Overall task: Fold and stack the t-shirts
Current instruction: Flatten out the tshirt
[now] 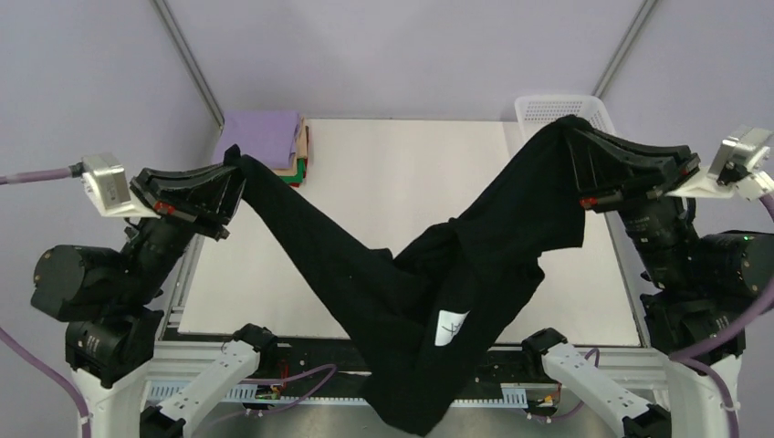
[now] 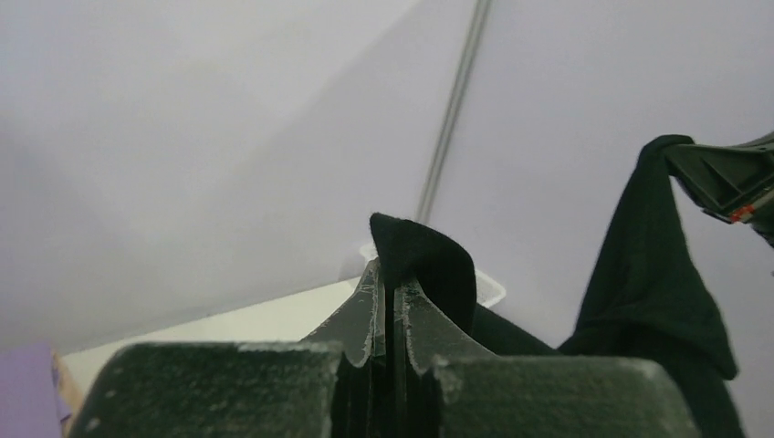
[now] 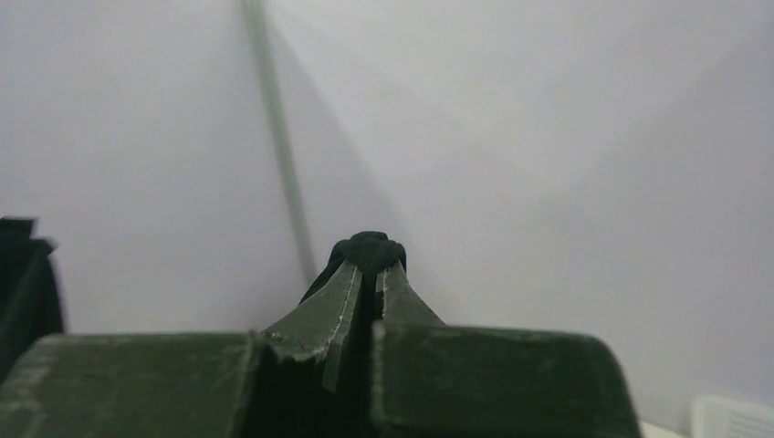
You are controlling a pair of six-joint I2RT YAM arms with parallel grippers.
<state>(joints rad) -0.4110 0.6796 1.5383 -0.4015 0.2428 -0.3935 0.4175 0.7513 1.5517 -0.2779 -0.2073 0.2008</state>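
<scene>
The large black t-shirt (image 1: pixel 411 292) hangs in the air in a V between my two grippers, its lowest part drooping past the table's near edge, a white label showing on it. My left gripper (image 1: pixel 233 169) is shut on one end of it, raised at the left. My right gripper (image 1: pixel 570 128) is shut on the other end, raised at the right. In the left wrist view a black cloth tip (image 2: pixel 415 251) sticks out of the shut fingers. In the right wrist view a bunched black knot (image 3: pixel 370 248) sits between the fingertips. The folded stack with the lavender shirt (image 1: pixel 263 137) on top lies at the table's far left corner.
The white table top (image 1: pixel 402 173) lies under the hanging shirt. A white mesh basket (image 1: pixel 552 109) stands at the far right corner, partly behind the right gripper. Grey tent walls with poles surround the table.
</scene>
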